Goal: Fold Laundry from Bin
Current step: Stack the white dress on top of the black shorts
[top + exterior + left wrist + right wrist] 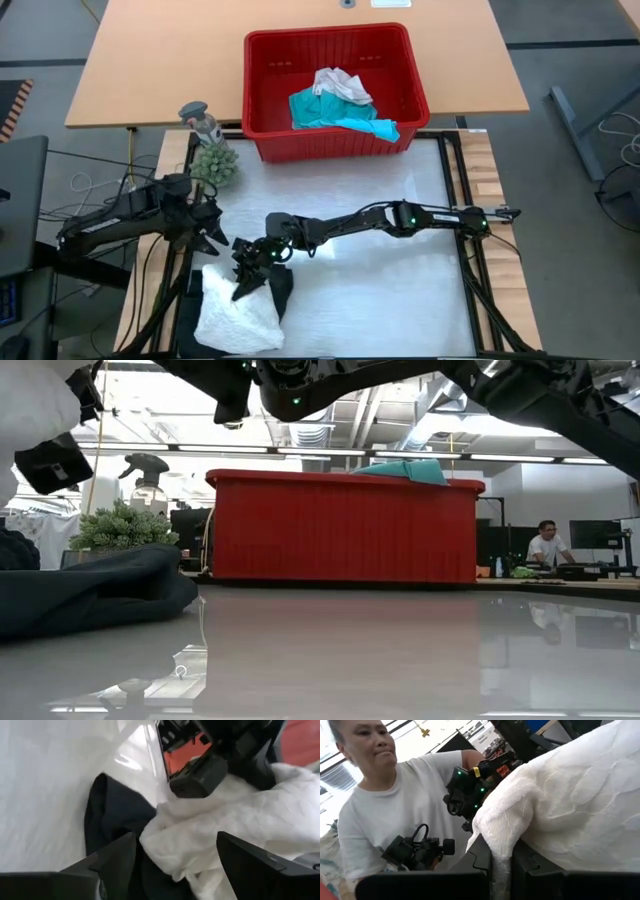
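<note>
From above, the right pincer (243,283) is seen clamped on the white lacy cloth garment (235,318), a black soft garment (275,288) just beside it on the white tabletop (400,290); the left pincer (215,232) hangs parted nearby; the red slotted plastic bin (335,90) lies well beyond, holding a teal cloth (335,112); in the right wrist view, white fabric (570,805) is pinched between the fingers.

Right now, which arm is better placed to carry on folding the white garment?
The right. The right gripper is shut on the white garment, holding its edge. The left gripper hovers open beside it, holding nothing, above the black garment.
</note>
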